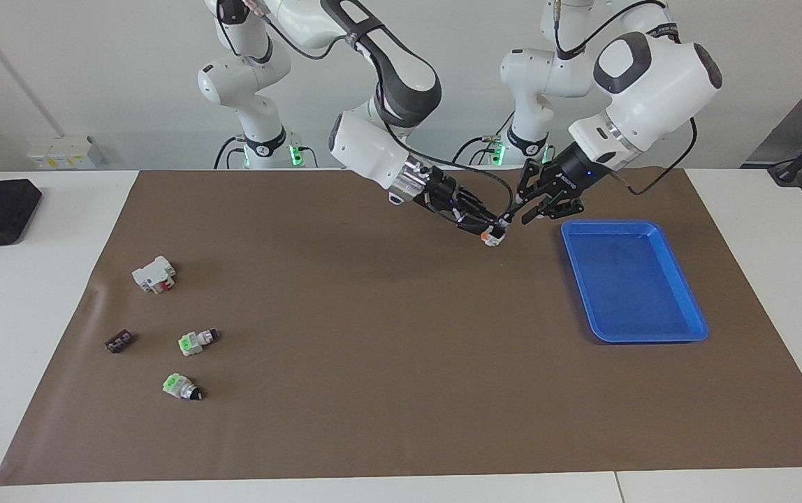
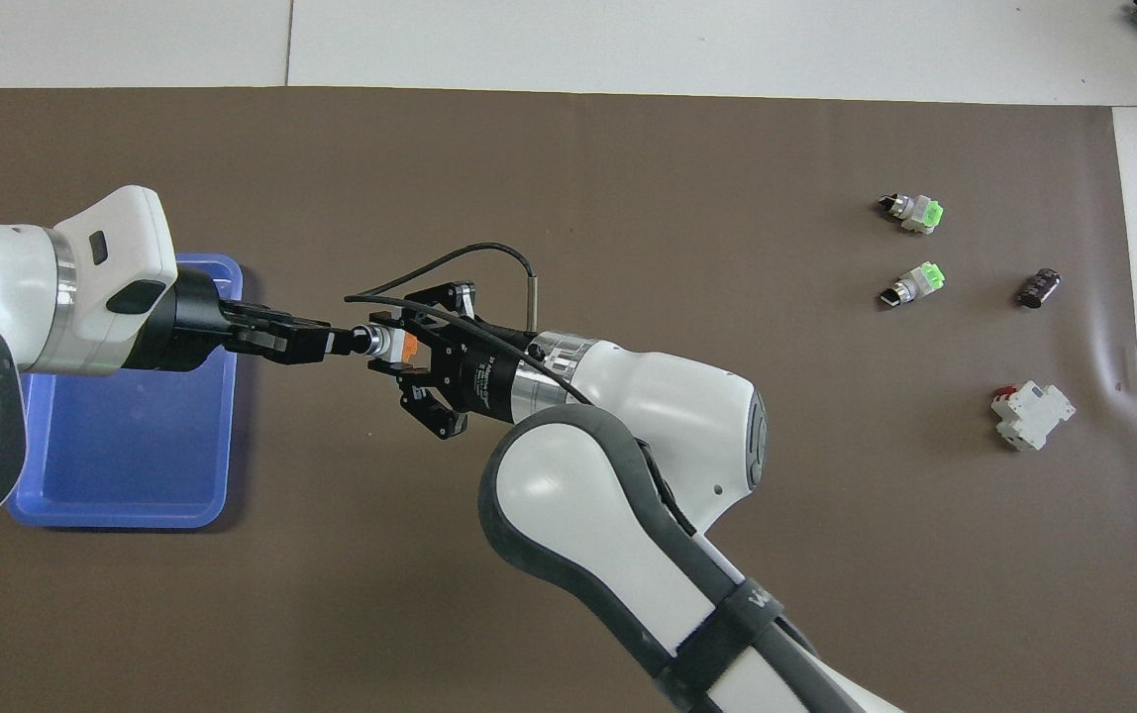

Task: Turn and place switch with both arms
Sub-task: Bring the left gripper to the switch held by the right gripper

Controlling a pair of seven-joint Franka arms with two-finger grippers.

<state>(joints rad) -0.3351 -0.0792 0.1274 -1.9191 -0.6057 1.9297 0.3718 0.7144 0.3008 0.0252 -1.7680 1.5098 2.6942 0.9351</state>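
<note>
Looks like the turn step: right gripper (image 2: 392,344) jaws clamp the switch (image 2: 388,343) in mid-air beside the tray (image 1: 680,307). Left gripper (image 2: 326,340) meets the knob, can't tell its jaws. Next: twist.

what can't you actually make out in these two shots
- Whether the left gripper has closed on the dark knob of the switch: too small in both views.
- The switch's body in the facing view: mostly covered by the right gripper that holds it.
- Part of the blue tray in the overhead view: hidden under the left arm.
- Markings on the small dark part: too small.
</note>
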